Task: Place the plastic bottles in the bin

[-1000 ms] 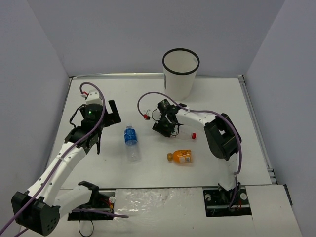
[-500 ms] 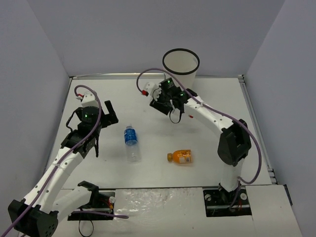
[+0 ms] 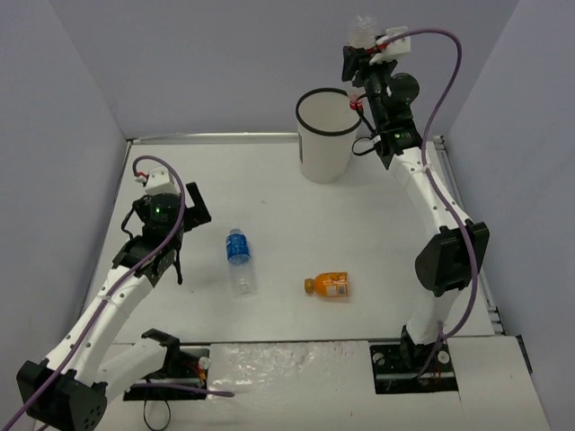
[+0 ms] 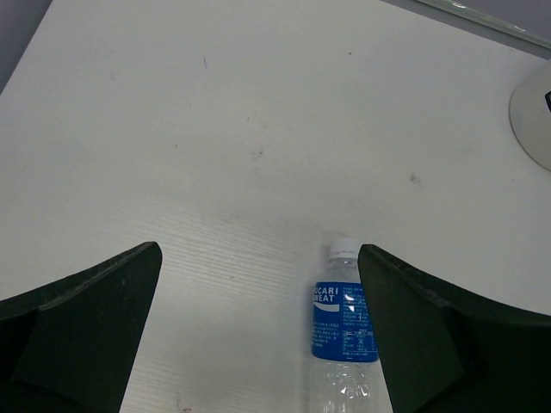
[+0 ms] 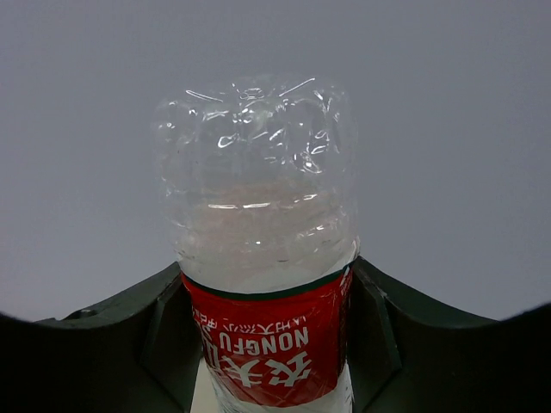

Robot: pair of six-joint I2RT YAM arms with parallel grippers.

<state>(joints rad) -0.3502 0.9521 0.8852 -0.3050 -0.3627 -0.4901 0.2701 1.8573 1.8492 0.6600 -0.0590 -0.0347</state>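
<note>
Right end effector [image 3: 367,49] pinches the red-label bottle [image 5: 263,258], base pointing outward, raised high; the bin [image 3: 322,157] sits just below-left in the top view. Left end effector [image 4: 258,251], spread, hovers by the blue-label bottle [image 4: 344,323] lying on the surface [image 3: 386,242]

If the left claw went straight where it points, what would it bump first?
The left gripper would probably meet the bare table. Depth is unclear, so where it would land, and whether it would clear the blue-label bottle, can't be told.

We see our left gripper [image 4: 258,251] spread wide, w/ a blue-label Pocari Sweat bottle [image 4: 344,331] lying on the white table [image 4: 215,129] btwn its fingers.
</note>
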